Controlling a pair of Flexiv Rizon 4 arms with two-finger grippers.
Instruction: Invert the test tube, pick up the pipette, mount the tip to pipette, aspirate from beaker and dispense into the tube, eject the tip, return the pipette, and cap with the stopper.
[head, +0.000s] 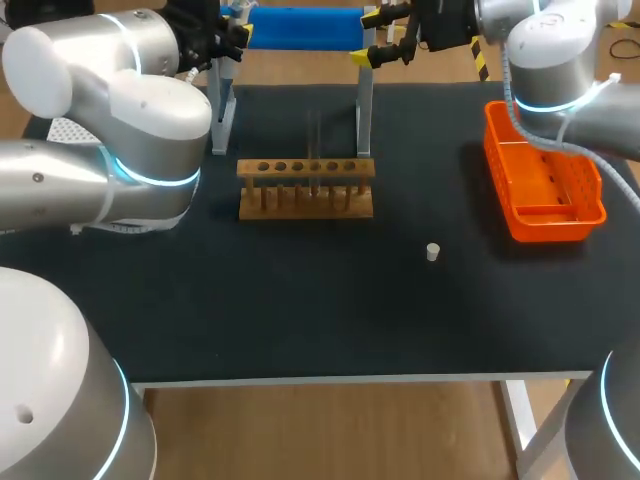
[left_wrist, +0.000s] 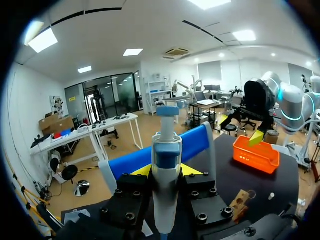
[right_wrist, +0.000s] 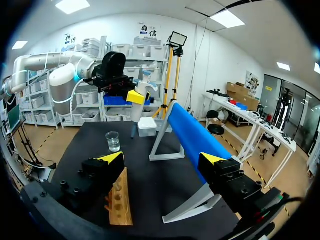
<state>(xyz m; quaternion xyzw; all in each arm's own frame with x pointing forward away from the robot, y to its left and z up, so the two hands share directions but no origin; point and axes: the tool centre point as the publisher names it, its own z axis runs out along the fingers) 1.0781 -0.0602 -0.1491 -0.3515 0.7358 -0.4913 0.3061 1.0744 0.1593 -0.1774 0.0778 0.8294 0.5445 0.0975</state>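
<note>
Starting from the near edge of the black table (head: 300, 320), the small white stopper (head: 432, 251) sits on its own, right of middle. Behind it is the wooden test tube rack (head: 306, 187) with the clear glass test tube (head: 313, 150) standing in a hole right of its centre. I can't tell which way up the tube is. The orange plastic basket (head: 545, 185) runs along the right edge. Toward the far left corner are the small clear glass beaker (right_wrist: 113, 141) and a white box (right_wrist: 148, 126), which I'm guessing holds the tips. At the far edge, by the blue padded bar on a grey frame (head: 300, 28), the left gripper (left_wrist: 166, 172) is clamped on the blue-and-white pipette (left_wrist: 166, 150), held upright between both fingers. The right gripper (right_wrist: 162, 160) hangs near the frame's right leg with its fingers spread wide and nothing in them. So I'd say mounting the tip is next. Keep the pipette dead vertical, centre the nozzle over one tip, press straight down firmly and lift straight out. Stay clear of the beaker just beside the box, since a sideways nudge could tip it.
</note>
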